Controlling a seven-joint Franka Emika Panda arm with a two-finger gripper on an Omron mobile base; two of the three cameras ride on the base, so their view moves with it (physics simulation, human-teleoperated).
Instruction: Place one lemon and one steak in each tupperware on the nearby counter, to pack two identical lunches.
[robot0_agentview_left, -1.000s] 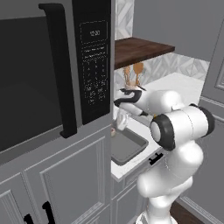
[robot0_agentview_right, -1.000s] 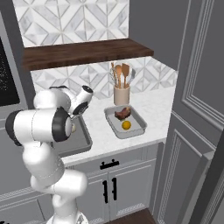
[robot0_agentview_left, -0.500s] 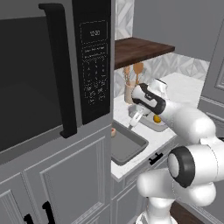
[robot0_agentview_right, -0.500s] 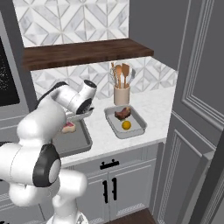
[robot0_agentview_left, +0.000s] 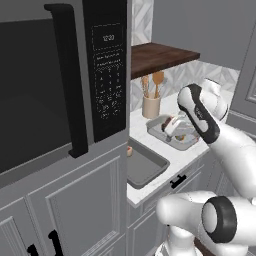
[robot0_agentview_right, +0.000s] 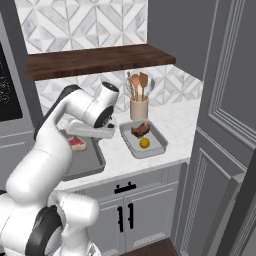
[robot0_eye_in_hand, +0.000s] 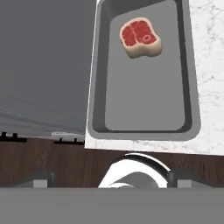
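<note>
- Since half a second ago the white arm has swung further along the white stone-like counter (robot0_agentview_right: 165, 120), but its hand still hangs over the nearer of the two grey trays
- Gripper (robot0_agentview_right: 92, 131): the white hand sits well above the worktop by the near tray's right rim; its fingertips are hidden, so I cannot tell whether the pincer is released or clenched
- Shallow grey rectangular tupperware tray nearer the microwave (robot0_eye_in_hand: 144, 127) lies at the worktop's front edge and holds one raw red steak with a pale fat rim (robot0_eye_in_hand: 140, 37), towards its far end
- In the right base view that same steak (robot0_agentview_right: 76, 143) lies just left of the hand
- Second grey tupperware tray (robot0_agentview_right: 160, 148) sits further right on the worktop, holding a darker steak (robot0_agentview_right: 140, 130) and a small yellow lemon (robot0_agentview_right: 144, 143) beside it
- Beige utensil holder with wooden spoons (robot0_agentview_right: 138, 106) stands behind this tray, near the back wall
- Black microwave with a keypad (robot0_agentview_left: 107, 75) is in the tall cabinet to the left of the near tray
</note>
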